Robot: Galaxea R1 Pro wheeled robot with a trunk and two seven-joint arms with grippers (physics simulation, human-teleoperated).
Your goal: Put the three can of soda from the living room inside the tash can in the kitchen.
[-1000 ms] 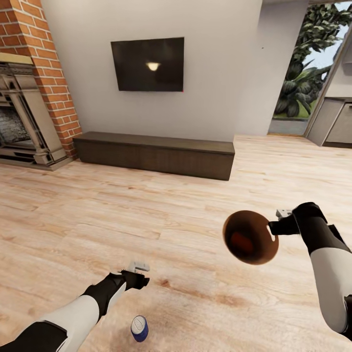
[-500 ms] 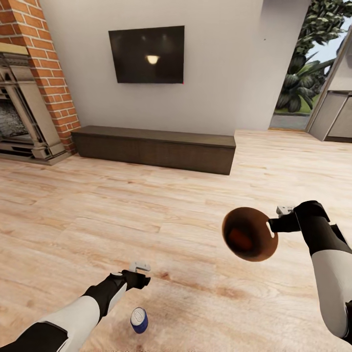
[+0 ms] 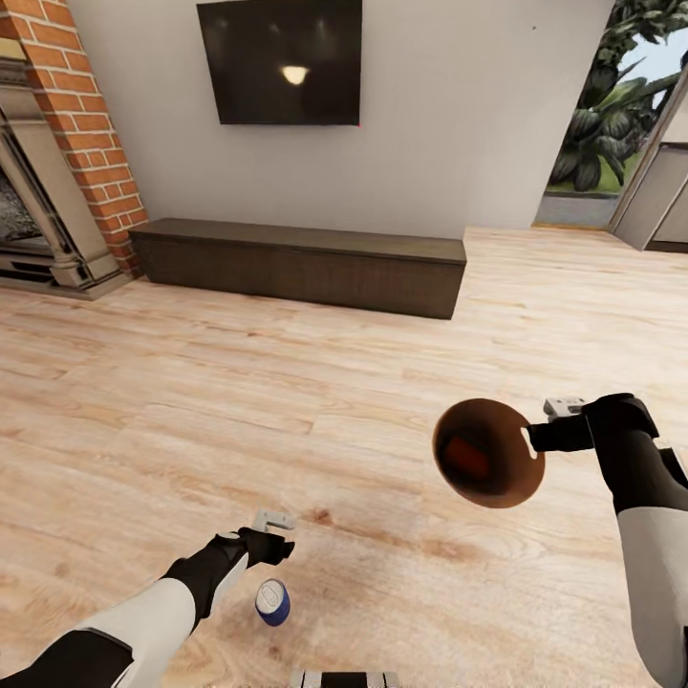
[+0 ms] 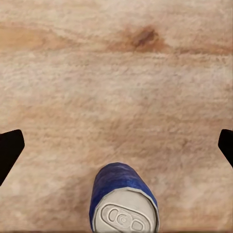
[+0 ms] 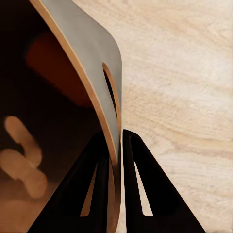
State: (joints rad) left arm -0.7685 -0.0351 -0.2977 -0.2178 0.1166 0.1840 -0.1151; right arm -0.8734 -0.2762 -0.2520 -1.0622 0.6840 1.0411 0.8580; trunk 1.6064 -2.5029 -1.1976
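— Where is the blue can (image 3: 272, 603) sitting?

— It is standing upright on the floor (image 3: 287, 401), just beside the left gripper (image 3: 272, 535) and nearer the robot. It is a small cylinder, dark blue on the side with a pale silver top and a pull tab; the left wrist view is showing it (image 4: 124, 204) from above, between the two dark fingertips (image 4: 9, 153) but apart from both.

— So the left gripper is not gripping it?

— No, its fingers are spread wide, with nothing held between them. The left arm is reaching forward and low, black at the forearm and white above.

— And the bin (image 3: 489, 466)?

— The right gripper (image 3: 531, 441) is holding it up off the floor, tipped so its round mouth is facing the head camera. Inside it is looking brown and smooth, with something orange-red (image 3: 466, 459) lying deep in it; I cannot tell what. In the right wrist view the bin (image 5: 90, 63) is showing a pale grey outer wall, a thin tan rim and a slot-shaped handle hole, and the two black fingers (image 5: 94, 194) are pinching the wall, one inside and one outside.

— The right arm's pose?

— It is bending in from the right, forearm pointing toward the middle.

— And around them?

— Light wood planks with knots, a long dark low cabinet (image 3: 296, 268) against a white wall, a black television (image 3: 280, 60) above it, and a brick fireplace (image 3: 57, 162) at the left.
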